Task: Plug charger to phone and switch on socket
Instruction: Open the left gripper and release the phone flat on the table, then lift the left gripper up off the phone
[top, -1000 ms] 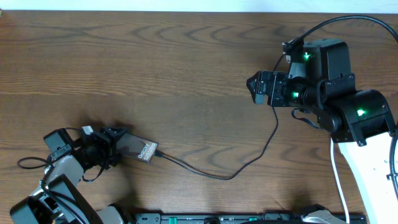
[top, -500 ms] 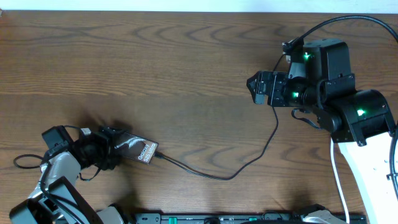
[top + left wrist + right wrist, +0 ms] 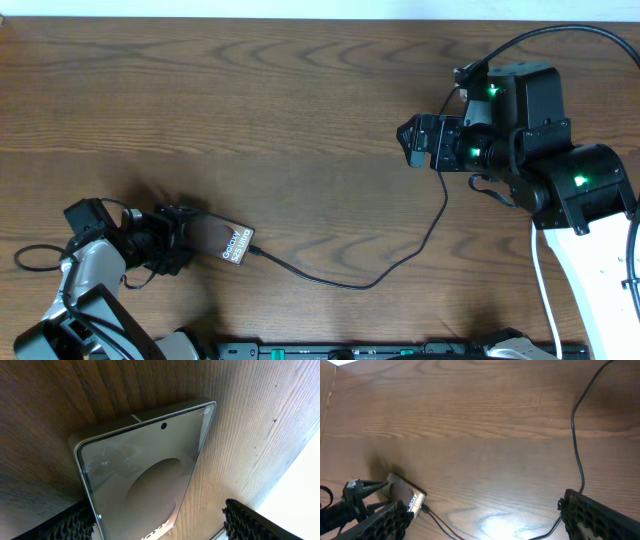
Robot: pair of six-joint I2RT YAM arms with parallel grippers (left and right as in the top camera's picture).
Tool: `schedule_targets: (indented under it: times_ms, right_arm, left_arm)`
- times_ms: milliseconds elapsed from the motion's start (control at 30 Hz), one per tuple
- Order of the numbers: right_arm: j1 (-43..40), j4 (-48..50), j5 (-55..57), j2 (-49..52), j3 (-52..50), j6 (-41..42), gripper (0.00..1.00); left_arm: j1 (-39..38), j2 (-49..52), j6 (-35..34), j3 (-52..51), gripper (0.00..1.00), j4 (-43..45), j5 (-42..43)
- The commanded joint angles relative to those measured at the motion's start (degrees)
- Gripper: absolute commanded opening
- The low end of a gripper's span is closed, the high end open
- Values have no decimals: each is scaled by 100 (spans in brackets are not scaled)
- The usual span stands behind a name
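The phone (image 3: 226, 241) lies flat on the wooden table at the lower left, its glossy brownish face up with white lettering. The charger (image 3: 372, 281), a thin black cable, is plugged into the phone's right end and curves across the table towards the right arm. My left gripper (image 3: 188, 240) is open and straddles the phone's left end. In the left wrist view the phone (image 3: 145, 470) sits between the fingers (image 3: 250, 522), with a clear gap on the right. My right gripper (image 3: 408, 143) hangs open and empty at the upper right. The socket (image 3: 597, 290) is a white strip partly under the right arm.
A white cord (image 3: 546, 292) runs down beside the socket at the right edge. The right wrist view shows the charger cable (image 3: 577, 452) on bare wood and the phone (image 3: 411, 498) far left. A black rail (image 3: 380, 352) lines the table's front edge.
The left gripper's jaws have spread a little wider and the left arm has drawn back slightly to the left. The phone stays on the table. The right arm has not moved.
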Motion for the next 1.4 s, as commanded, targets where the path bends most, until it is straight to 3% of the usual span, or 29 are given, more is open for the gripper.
schedule_targets:
  times_ms: [0, 233, 733, 1167, 1367]
  right_arm:
    - [24, -26, 26, -7, 33, 46, 95]
    - [24, -26, 26, -7, 33, 48, 95]
    - [22, -28, 28, -7, 33, 4, 95]
    - [22, -79, 173, -4, 33, 2, 97]
    - [22, -155, 457, -4, 33, 0, 99]
  left_arm:
    - [26, 273, 125, -146, 83, -133, -1456]
    - [26, 232, 127, 332, 84, -726, -1707]
    - [26, -94, 55, 822, 84, -1025, -1705]
    - [22, -671, 59, 2157, 85, -1733, -1204]
    - [-555, -723, 175, 3335, 85, -2522, -1508]
